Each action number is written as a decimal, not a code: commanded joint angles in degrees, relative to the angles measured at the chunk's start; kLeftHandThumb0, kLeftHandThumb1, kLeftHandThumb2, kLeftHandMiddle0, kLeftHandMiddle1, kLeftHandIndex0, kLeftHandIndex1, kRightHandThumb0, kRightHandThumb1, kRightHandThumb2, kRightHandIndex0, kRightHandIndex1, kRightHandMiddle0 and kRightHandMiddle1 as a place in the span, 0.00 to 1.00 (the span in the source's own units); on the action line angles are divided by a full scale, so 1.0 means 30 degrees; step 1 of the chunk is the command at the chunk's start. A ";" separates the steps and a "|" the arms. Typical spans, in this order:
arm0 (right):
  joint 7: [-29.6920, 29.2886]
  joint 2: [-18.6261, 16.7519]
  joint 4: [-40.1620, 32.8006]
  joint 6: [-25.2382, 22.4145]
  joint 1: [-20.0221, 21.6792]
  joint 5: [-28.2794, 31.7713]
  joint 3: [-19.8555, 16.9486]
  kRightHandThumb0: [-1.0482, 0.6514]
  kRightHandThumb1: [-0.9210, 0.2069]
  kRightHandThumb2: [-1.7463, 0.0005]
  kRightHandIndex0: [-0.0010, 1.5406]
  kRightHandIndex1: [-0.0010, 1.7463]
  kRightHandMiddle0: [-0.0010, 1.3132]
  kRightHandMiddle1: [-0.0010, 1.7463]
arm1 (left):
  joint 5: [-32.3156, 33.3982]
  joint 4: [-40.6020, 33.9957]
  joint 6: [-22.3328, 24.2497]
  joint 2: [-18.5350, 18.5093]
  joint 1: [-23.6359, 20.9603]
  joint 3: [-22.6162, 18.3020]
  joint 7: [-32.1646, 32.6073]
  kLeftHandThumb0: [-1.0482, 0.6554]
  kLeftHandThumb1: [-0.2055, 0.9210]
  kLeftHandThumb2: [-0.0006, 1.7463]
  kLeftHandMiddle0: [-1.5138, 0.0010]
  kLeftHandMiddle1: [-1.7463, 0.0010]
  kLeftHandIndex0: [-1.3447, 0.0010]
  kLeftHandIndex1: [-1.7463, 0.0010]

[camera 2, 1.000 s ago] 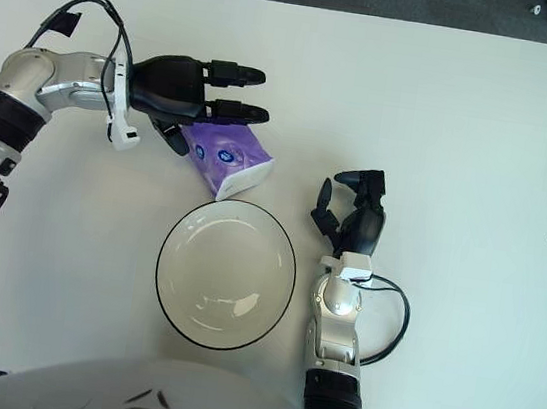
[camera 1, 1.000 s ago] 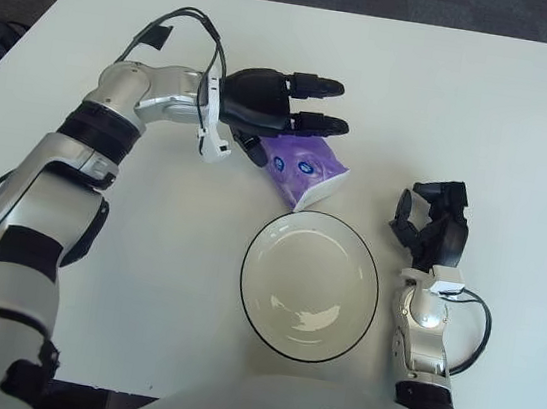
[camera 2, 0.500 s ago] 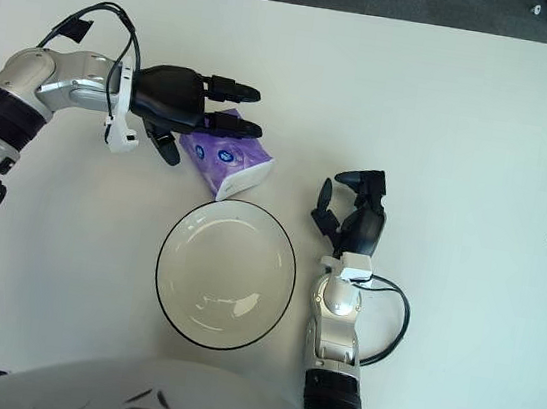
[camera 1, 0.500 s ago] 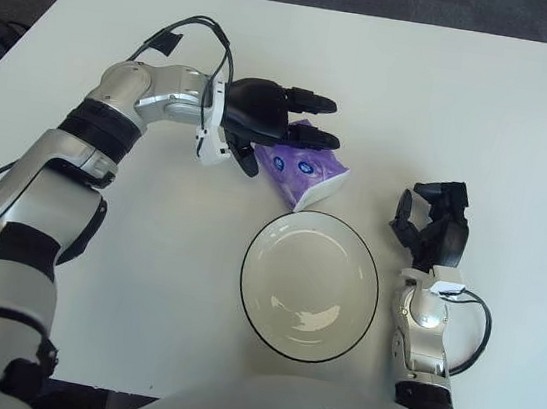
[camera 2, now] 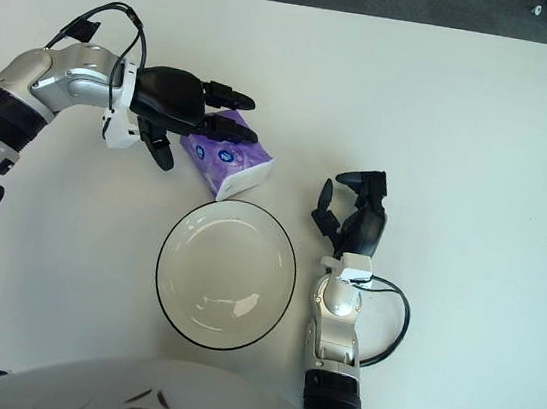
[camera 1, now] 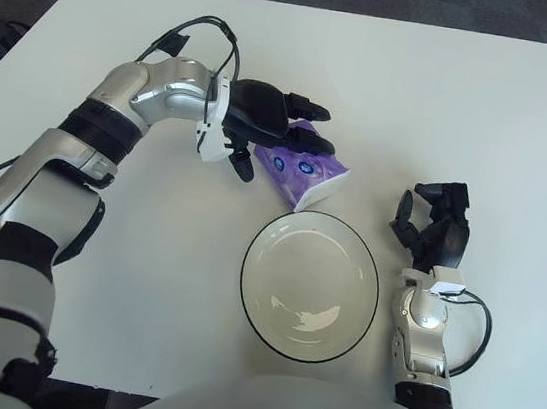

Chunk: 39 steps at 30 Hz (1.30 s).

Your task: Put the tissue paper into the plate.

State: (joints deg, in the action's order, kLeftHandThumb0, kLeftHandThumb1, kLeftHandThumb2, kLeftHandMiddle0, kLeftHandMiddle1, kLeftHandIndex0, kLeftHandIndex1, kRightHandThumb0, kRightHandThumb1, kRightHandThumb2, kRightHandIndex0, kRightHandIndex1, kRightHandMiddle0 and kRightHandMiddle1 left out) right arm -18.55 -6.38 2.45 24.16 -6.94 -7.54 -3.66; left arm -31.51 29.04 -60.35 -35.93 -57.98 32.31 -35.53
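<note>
Since the earlier frame, your left hand (camera 1: 269, 123) has lowered onto the purple tissue pack (camera 1: 308, 173) at upper centre; its fingers now lie spread across the pack's top with the thumb down at the pack's left side, not yet closed around it. You can see the pack flat on the white table (camera 1: 489, 102), just above and touching the upper rim of the empty plate (camera 1: 309, 286) at lower centre. Your right hand (camera 1: 434, 229) shows right of the plate, fingers loosely curled, holding nothing.
</note>
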 commanded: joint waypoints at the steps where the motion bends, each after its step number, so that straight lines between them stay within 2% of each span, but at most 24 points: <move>1: -0.0103 -0.0334 0.1641 -0.1066 -0.1958 -0.0092 -0.0016 0.38 0.27 0.46 0.33 0.79 0.29 1.00 | 0.1108 -0.0464 0.0376 0.0039 0.0400 0.0429 -0.1431 0.00 0.84 0.30 1.00 1.00 1.00 1.00; 8: -0.0231 -0.0371 0.1557 -0.1123 -0.2051 -0.0103 0.0037 0.38 0.28 0.45 0.33 0.79 0.29 1.00 | 0.2362 -0.1414 0.2088 0.0537 0.0852 0.0943 -0.3770 0.00 0.79 0.33 1.00 1.00 1.00 1.00; 13: -0.0322 -0.0356 0.1592 -0.0973 -0.2078 -0.0100 0.0038 0.38 0.29 0.44 0.34 0.79 0.30 1.00 | 0.1764 -0.1045 0.2772 0.1363 0.1178 0.1234 -0.4129 0.02 0.72 0.39 1.00 1.00 1.00 1.00; 21: -0.0416 -0.0361 0.1525 -0.0963 -0.2168 -0.0129 0.0042 0.38 0.29 0.44 0.34 0.79 0.30 1.00 | 0.1328 -0.0493 0.2408 0.1968 0.1509 0.1369 -0.3697 0.04 0.67 0.41 1.00 1.00 1.00 1.00; 24: -0.0456 -0.0332 0.1522 -0.0907 -0.2204 -0.0160 0.0019 0.38 0.28 0.45 0.34 0.79 0.29 1.00 | 0.0756 -0.0009 0.2221 0.2507 0.1722 0.1479 -0.2893 0.03 0.67 0.41 1.00 1.00 1.00 1.00; 39: -0.0500 -0.0349 0.1488 -0.0534 -0.2455 -0.0045 0.0040 0.39 0.24 0.48 0.33 0.78 0.27 1.00 | -0.1019 0.2130 0.1821 0.3846 0.1656 0.1812 -0.0381 0.02 0.73 0.39 1.00 1.00 1.00 1.00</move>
State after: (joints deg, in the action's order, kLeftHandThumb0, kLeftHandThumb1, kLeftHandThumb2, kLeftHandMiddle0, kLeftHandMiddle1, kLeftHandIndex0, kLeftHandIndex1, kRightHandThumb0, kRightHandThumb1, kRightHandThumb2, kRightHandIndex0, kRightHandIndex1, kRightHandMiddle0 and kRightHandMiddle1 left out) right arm -19.84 -6.36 2.09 24.66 -8.00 -7.49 -3.34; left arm -31.45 33.56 -54.70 -25.50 -54.96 35.44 -36.68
